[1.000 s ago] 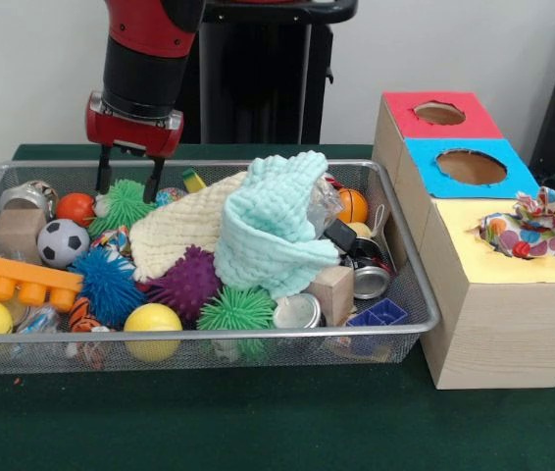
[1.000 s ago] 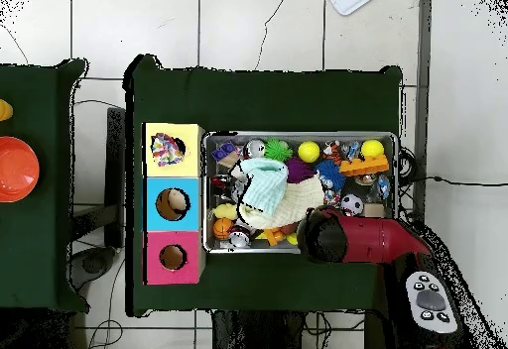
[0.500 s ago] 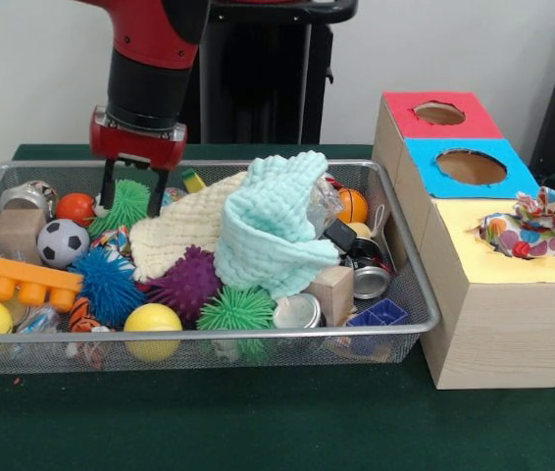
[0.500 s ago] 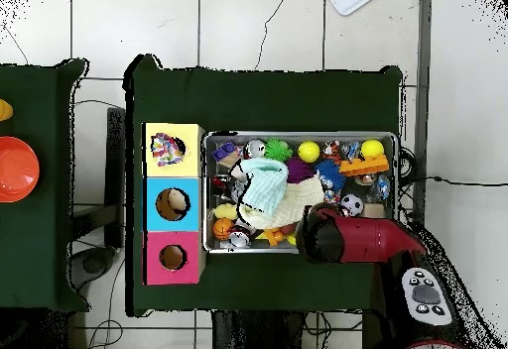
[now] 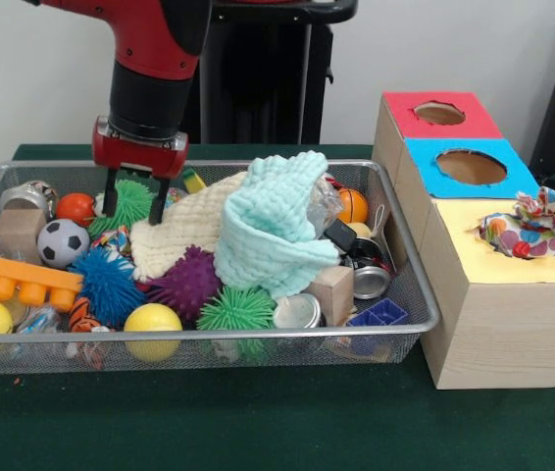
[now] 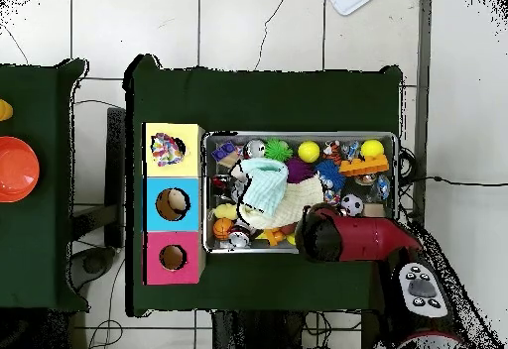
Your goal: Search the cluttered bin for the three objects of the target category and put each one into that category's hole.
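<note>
Directly beneath the pincer (image 5: 136,202), the green spiky ball (image 5: 128,201) lies at the far left part of the wire bin (image 5: 410,278), partly hidden behind the cream knitted cloth (image 5: 181,232). The pincer's 2 fingers stand apart and straddle this ball, 1 finger at its left flank and 1 at its right, close to the cloth's edge. The pincer holds nothing; whether the fingertips touch the ball's spikes cannot be told from the front view.

The ball is roughly round, so no long axis constrains the grip; the decisive relation is vertical. The ball sits below and between the open fingers, so the coming move appears to be a short straight descent followed by closing. The right-hand finger stands just beside the cream knitted cloth, and closing may pinch the cloth together with the ball.

Near the ball lie an orange ball (image 5: 75,207) to its left and a soccer ball (image 5: 63,241) in front of it. A pale green knitted cloth (image 5: 277,232) is heaped at the bin's middle.

Well apart from the pincer, at the bin's other end, stands the wooden box (image 5: 493,324) on the counter (image 5: 258,422), with a red-panel hole (image 5: 439,113), a blue-panel hole (image 5: 471,167) and a yellow panel whose hole holds a patterned cloth (image 5: 529,225). The target category is not identifiable from these views. In the overhead view the arm (image 6: 357,238) covers the pincer.
</note>
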Robot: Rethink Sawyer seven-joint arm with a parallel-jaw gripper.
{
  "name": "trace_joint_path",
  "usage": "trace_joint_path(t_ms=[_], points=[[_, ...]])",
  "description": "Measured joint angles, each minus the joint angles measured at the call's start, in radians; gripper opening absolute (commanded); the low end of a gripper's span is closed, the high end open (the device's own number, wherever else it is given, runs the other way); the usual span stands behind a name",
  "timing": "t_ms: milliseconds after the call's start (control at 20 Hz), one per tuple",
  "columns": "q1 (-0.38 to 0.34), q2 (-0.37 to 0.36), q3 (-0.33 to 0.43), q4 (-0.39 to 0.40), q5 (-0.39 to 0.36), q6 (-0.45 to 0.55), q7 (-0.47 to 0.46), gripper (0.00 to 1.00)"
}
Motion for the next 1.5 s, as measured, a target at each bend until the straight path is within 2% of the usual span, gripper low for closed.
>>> trace_joint_path(t_ms=[800, 1500], points=[[-0.004, 0.01, 0.001, -0.027, -0.059, 0.0, 0.0, 1.0], [-0.005, 0.058, -0.002, -0.099, -0.068, -0.018, 0.0, 1.0]])
